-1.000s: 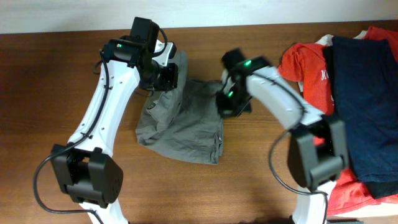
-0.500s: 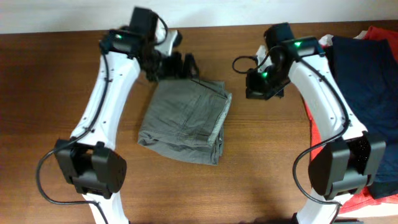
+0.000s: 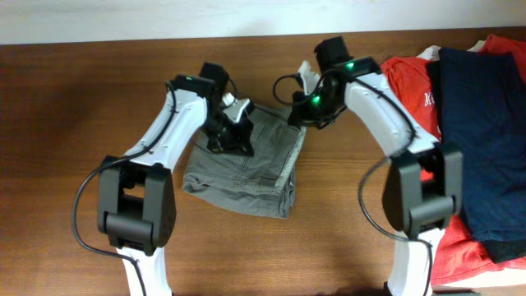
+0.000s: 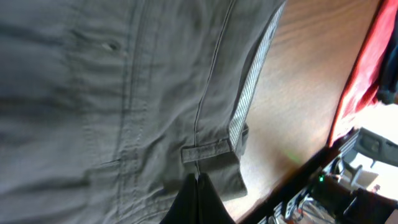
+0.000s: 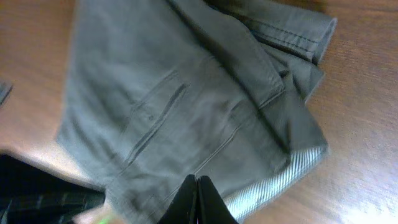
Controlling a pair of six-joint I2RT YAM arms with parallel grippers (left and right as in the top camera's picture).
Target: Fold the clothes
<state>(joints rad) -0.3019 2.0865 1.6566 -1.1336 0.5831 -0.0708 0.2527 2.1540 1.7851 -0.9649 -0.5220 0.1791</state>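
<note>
Left hand (image 3: 237, 138) hovers over the far edge of the grey-khaki woven shorts (image 3: 246, 168), fingers pressed together with no cloth between them. Right hand (image 3: 302, 108), likewise closed and empty, sits by the shorts' far corner on its own side. The shorts lie on the brown wooden surface (image 3: 82, 123) as a compact folded rectangle, pale striped lining showing along one edge. Folding looks nearly finished; perhaps one more fold or some smoothing remains.
</note>
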